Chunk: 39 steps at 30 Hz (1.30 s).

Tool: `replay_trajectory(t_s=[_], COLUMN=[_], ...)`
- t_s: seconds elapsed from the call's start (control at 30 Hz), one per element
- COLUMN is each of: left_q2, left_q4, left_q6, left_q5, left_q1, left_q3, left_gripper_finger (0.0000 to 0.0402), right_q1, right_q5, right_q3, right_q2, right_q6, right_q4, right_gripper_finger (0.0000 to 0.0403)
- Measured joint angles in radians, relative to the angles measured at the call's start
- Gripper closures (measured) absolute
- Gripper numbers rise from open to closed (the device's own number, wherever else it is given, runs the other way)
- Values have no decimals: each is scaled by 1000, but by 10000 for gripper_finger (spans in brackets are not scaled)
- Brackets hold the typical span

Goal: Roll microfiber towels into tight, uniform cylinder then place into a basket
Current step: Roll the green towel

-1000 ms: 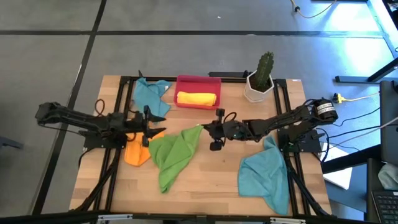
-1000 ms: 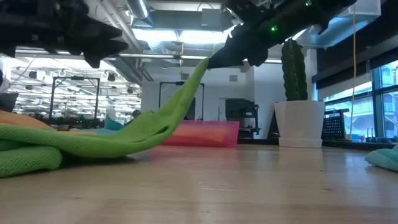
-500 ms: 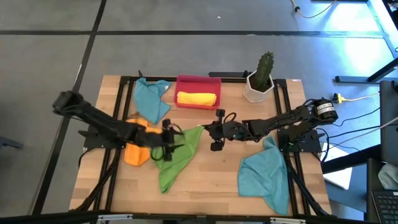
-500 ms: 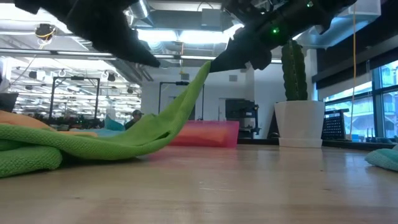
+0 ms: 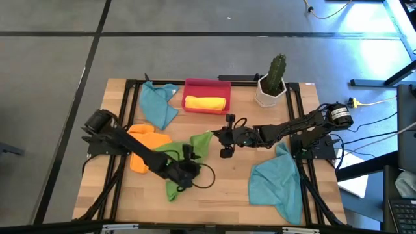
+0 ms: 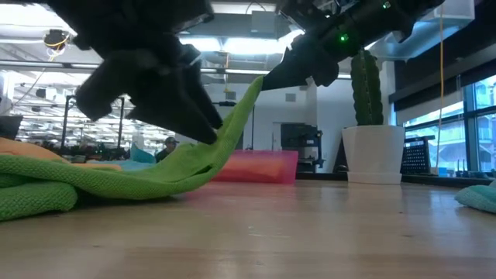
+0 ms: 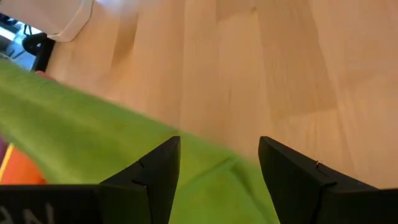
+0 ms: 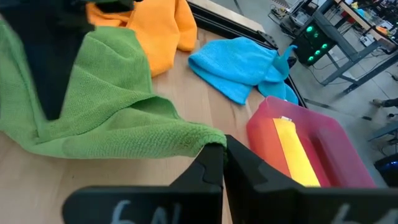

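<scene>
From above, the table [image 5: 221,188] is light wood on a dark frame, standing on a grey floor. The green towel [image 5: 198,144] lies crumpled in the middle. My right gripper [image 5: 213,135] is clenched on its corner, and my left gripper [image 5: 188,170] hangs over its lower part with the fingers apart, grasping nothing. The red basket [image 5: 207,84] stands at the far edge with a rolled yellow towel [image 5: 205,103] inside. An orange towel [image 5: 144,149] lies beside the green one, a teal towel [image 5: 158,104] is left of the basket, another teal towel [image 5: 276,182] is at the right. A cactus pot [image 5: 270,91] stands right of the basket.

From table height, the green towel rises slanted to my right gripper; my left arm [image 6: 147,70] covers part of it.

My left wrist sees green cloth between my open fingers [image 7: 155,171].

My right wrist sees the fingers closed on the towel corner.
</scene>
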Motion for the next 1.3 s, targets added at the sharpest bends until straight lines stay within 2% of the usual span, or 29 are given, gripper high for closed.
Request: replay_trajectory(t_s=[0.27,0.47,0.63,0.73,0.87,1.07,1.3], left_q2=[37,36,35,33,62,148,176], left_q4=[-34,-213,-349,-354,-355,-346,-354], left_q6=[-119,-188,-411,-545,-649,-679,-679], left_q5=[13,-8,-7,2,3,41,12], left_q1=[-5,-23,-32,-34,-42,-50,-9], left_q3=[69,119,188,200,202,201,200], left_gripper_finger=[195,195,195,195,195,195,196], right_q1=[0,0,0,0,0,0,0], right_q5=[0,0,-20,-50,-54,-81,-114], right_q3=[0,0,0,0,0,0,0], right_q2=[0,0,0,0,1,1,1], right_q6=[3,7,44,59,60,60,52], right_q4=[-2,-8,-17,-38,-64,-72,-72], right_gripper_finger=[391,394,390,390,392,389,391])
